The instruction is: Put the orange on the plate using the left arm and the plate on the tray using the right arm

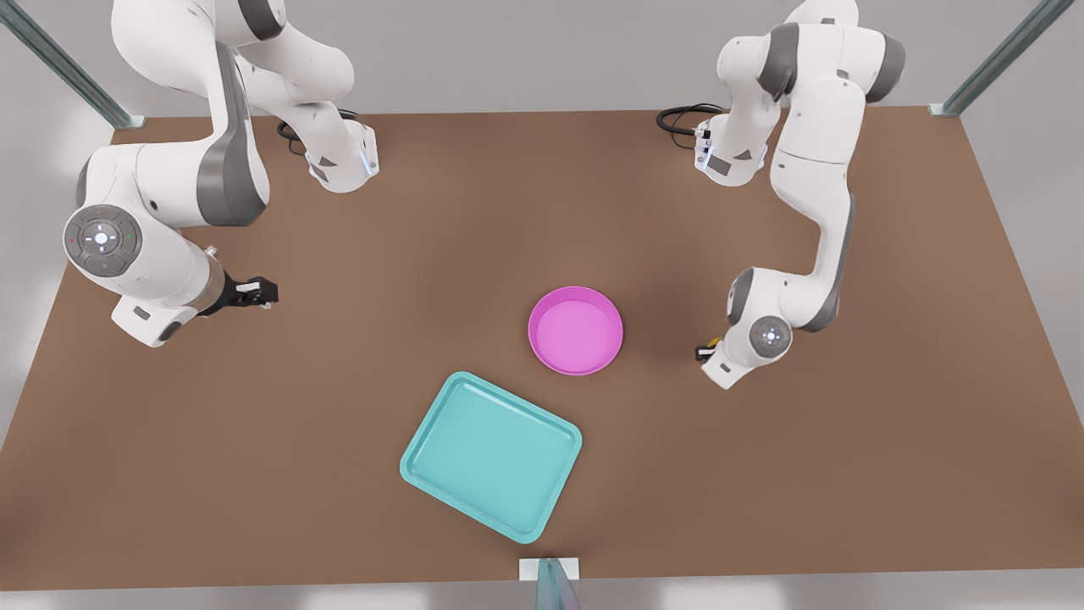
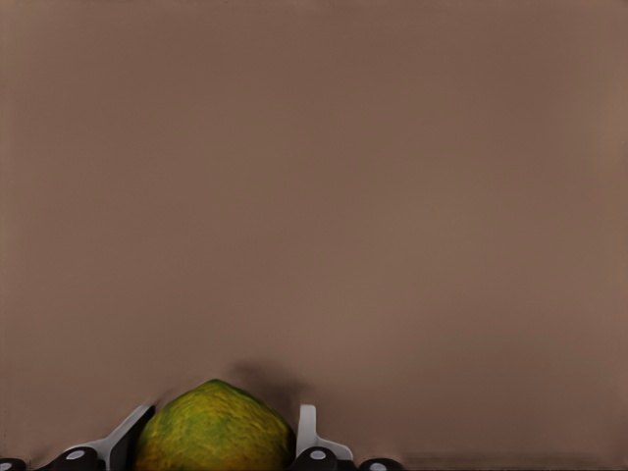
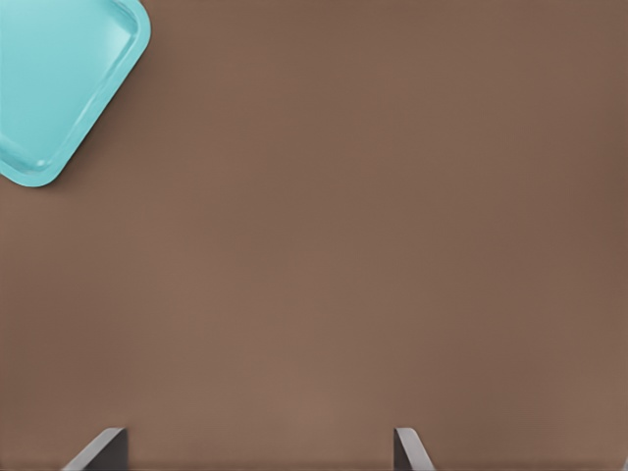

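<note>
The orange (image 2: 211, 432), yellow with green mottling, sits between the fingers of my left gripper (image 2: 216, 446), which is shut on it just above the brown table. In the front view this gripper (image 1: 707, 349) is low at the front view's right, close beside the pink plate (image 1: 576, 335), with a sliver of the orange (image 1: 714, 344) showing. The plate holds nothing. The turquoise tray (image 1: 491, 453) lies in front of the plate, also bare; one corner of the tray (image 3: 59, 78) is in the right wrist view. My right gripper (image 1: 264, 292) hovers open at the front view's left, fingers wide (image 3: 255, 451).
The brown table (image 1: 804, 474) ends at metal frame posts at the back corners (image 1: 999, 59). Both arm bases stand at the far edge. A small bracket (image 1: 549, 572) sits at the near edge, in front of the tray.
</note>
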